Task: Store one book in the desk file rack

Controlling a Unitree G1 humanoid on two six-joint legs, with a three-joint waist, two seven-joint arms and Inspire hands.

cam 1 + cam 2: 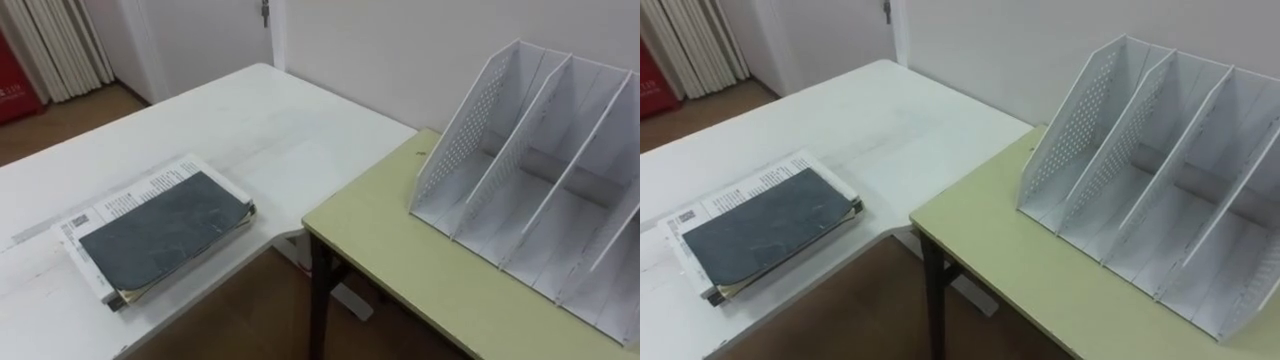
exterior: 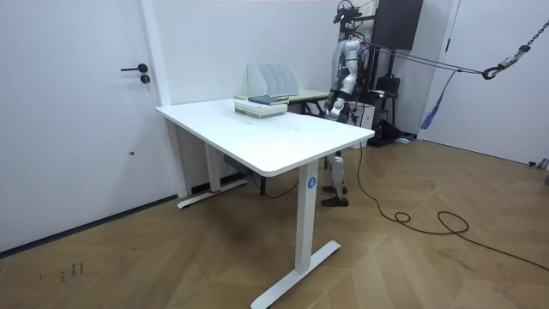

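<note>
A dark grey book (image 1: 165, 235) lies on top of a white printed book (image 1: 120, 195), stacked near the corner of the white table (image 1: 270, 120) at my left. The white file rack (image 1: 462, 135) stands on the pale green desk (image 1: 400, 250) at my right, its several slots open towards me and holding nothing. In the room view I stand behind the far end of the white table (image 2: 257, 137), beside the green desk, with the books (image 2: 262, 105) and the rack (image 2: 273, 79) in front of me. My left hand (image 2: 333, 108) hangs at my side.
The green desk meets the white table's corner, and wooden floor (image 1: 250, 310) shows in the gap below. A wall runs right behind the rack. Curtains (image 1: 60, 45) and a red object (image 1: 15, 85) stand at the far left. A door (image 2: 77, 112) is in the room view's left.
</note>
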